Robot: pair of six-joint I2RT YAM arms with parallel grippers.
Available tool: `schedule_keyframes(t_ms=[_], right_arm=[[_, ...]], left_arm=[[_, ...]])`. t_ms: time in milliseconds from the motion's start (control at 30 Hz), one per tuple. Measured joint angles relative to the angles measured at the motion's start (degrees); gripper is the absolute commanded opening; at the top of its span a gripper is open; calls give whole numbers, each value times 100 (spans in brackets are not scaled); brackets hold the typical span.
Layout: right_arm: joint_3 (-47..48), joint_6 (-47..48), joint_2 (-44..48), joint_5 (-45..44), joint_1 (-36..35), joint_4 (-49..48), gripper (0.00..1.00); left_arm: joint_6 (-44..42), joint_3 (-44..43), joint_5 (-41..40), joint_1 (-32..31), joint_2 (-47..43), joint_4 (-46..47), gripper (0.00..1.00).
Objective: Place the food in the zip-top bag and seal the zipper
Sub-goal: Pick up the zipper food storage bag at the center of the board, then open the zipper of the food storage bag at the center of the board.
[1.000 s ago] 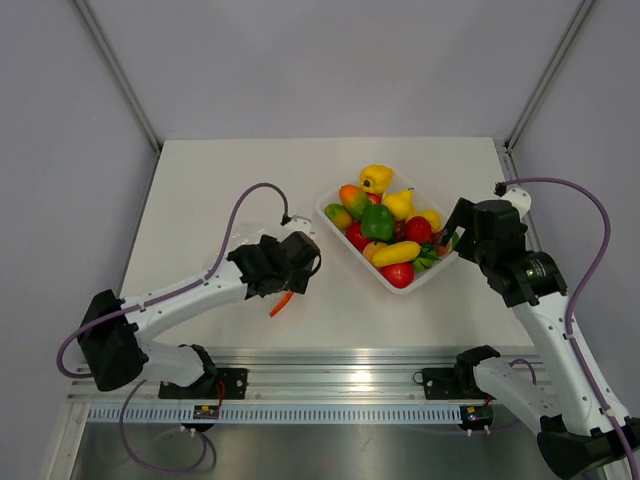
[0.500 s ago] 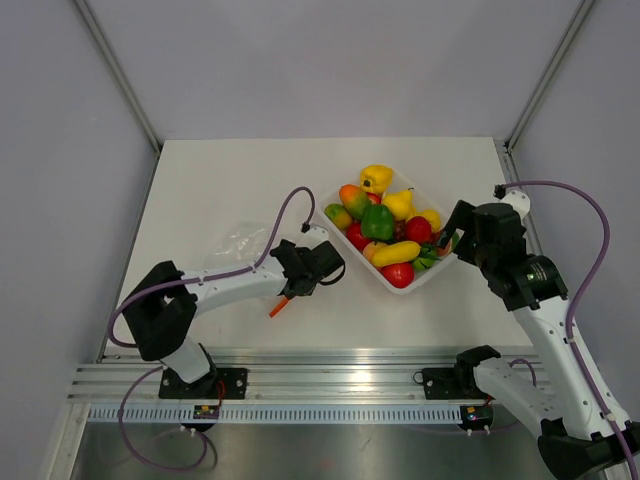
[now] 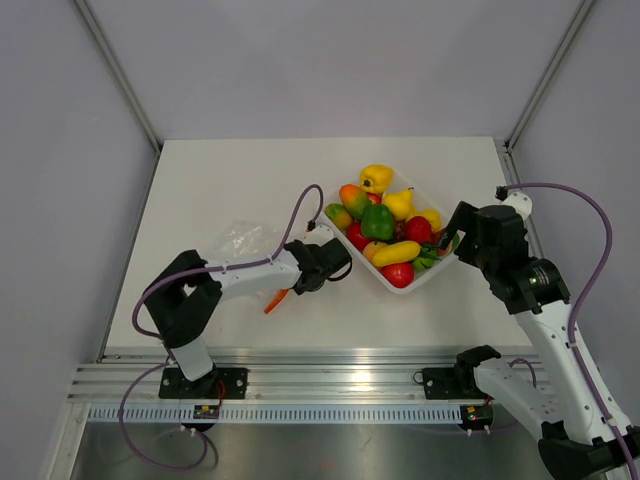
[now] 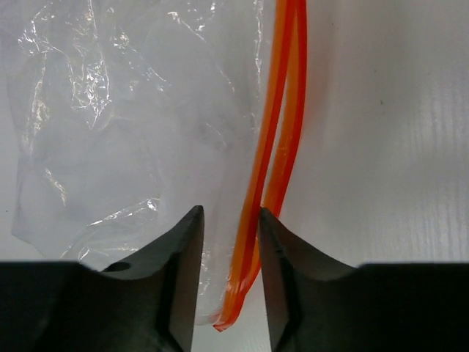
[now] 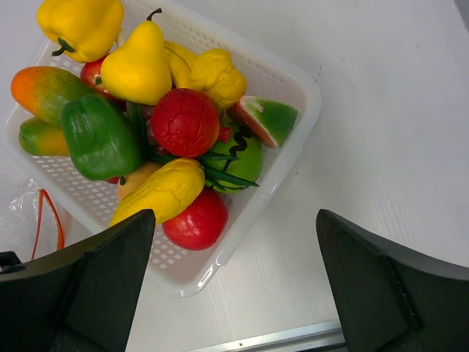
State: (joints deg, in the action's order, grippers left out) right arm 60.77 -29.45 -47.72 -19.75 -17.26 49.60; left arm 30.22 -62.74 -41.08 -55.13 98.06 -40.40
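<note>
Left jaws first: they stand only narrowly apart, low over the white counter (image 3: 220, 180), with a slim gap showing between the two dark fingers (image 4: 172, 271). In that gap lies the near edge of the zip-top bag (image 4: 110, 132). The film is not pinched, so nothing is held. The bag spreads flat and crinkly ahead of these jaws, mostly toward the left-hand finger's side. The zipper (image 4: 282, 110) runs straight away from the jaws as two orange-red strips lying a little apart. Its near end tucks into the gap, right against the right-hand finger.

Over to the right jaws: spread wide and empty, hovering above the counter. Ahead of them and toward their left sits the white tray (image 5: 293, 81), heaped with the food (image 5: 185, 121). There's a yellow pepper (image 5: 80, 26) at the far end, a yellow pear (image 5: 139, 66), a green pepper (image 5: 99, 136), and a red piece (image 5: 196, 220) nearest these jaws. All of the food is in the tray and none is in the bag. A corner of the bag and its orange strip peek in beyond the tray's left side.
</note>
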Motion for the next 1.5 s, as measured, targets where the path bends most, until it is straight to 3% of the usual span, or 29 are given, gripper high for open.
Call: schedule_keyframes(t_ms=[233, 367, 600, 733, 900, 1000, 1367, 1500], right_arm=[[-11, -7, 20, 313, 0, -9, 100], [-131, -11, 13, 1058, 0, -238, 100], [-380, -498, -466, 2238, -463, -1117, 99], [-365, -774, -1014, 2210, -1432, -1657, 99], [-138, -1062, -1871, 2188, -2197, -2153, 91], [0, -1137, -2221, 2179, -2308, -2341, 84], [538, -1346, -3335, 2190, -2514, -3088, 77], [664, -1443, -3770, 2240, -2583, -3375, 60]], left_arm=[[-138, -59, 52, 595, 33, -70, 1], [-210, -232, 376, 800, -271, -402, 0], [-192, -1504, 1674, 1193, -1167, -935, 0], [-59, -2124, 2240, 1292, -1497, -1078, 0], [129, -2118, 2776, 1303, -1593, -1104, 0], [195, -2063, 2966, 1329, -1596, -1121, 0], [293, -1934, 3316, 1460, -1755, -1141, 0], [328, -1915, 3362, 1565, -1976, -1154, 0]])
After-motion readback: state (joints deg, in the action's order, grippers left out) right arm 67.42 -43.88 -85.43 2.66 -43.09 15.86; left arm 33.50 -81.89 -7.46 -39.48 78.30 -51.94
